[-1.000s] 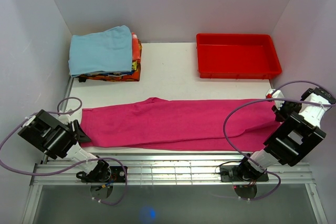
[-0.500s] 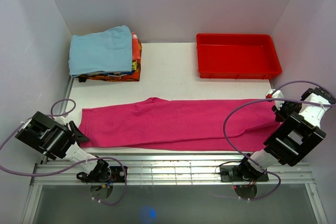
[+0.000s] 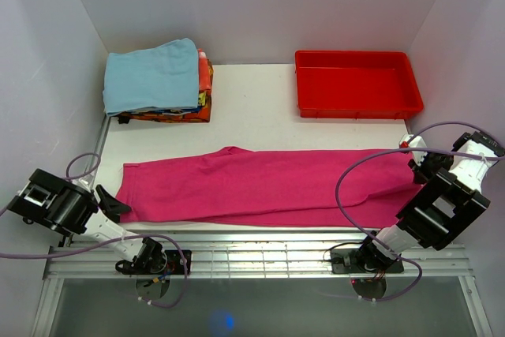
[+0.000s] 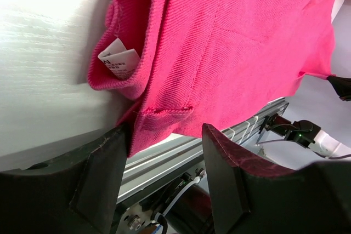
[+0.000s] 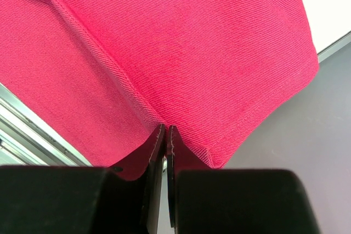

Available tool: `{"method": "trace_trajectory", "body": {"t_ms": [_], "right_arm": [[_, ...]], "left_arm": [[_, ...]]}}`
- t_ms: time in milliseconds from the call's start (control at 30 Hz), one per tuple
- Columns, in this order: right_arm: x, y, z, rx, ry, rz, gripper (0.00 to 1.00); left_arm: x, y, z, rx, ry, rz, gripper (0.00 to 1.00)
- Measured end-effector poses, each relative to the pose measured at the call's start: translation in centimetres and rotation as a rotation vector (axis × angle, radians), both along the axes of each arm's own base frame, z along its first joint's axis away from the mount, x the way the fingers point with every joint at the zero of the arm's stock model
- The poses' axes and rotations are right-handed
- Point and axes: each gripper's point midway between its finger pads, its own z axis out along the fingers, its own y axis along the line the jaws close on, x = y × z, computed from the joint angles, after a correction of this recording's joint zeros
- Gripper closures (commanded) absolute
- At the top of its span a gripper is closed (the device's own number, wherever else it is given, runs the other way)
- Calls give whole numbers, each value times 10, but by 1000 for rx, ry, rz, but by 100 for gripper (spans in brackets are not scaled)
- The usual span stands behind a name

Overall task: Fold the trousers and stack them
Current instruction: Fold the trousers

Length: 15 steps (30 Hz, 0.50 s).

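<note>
Now pinching leg end of trousers [image 3: 268,187], spread along worktop [image 3: 252,116] near edge, in closed right end effector [image 5: 166,130], holding left end effector [image 4: 164,132] wide by waist corner, risking one-sided pull dragging cloth off.

Left arm [image 3: 51,201]: is swinging back and out toward the left wall, and its black wrist block is now sitting past the left edge of the table [image 3: 260,128].
Left gripper [image 3: 113,201] [image 4: 167,132]: is backing away from the waist end of the trousers [image 3: 268,187] [image 4: 230,42], with its jaws apart and easing slightly wider.
Trousers: the near left corner is coming out from under the gripper and is lying a little farther left.
Purple cable [image 3: 79,165]: its loop is sliding left and lower with the arm.
</note>
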Motion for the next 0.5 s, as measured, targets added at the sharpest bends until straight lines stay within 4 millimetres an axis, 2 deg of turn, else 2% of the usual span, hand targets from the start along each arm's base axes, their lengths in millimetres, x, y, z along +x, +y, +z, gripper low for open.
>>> {"method": "trace_trajectory", "body": {"t_ms": [167, 500], "right_arm": [[-1, 0, 0, 1, 3, 0, 92], [-3, 2, 0, 6, 11, 2, 92]], "left_arm": [[-2, 2, 1, 4, -5, 19, 32], [-3, 29, 2, 91, -25, -12, 32]]}}
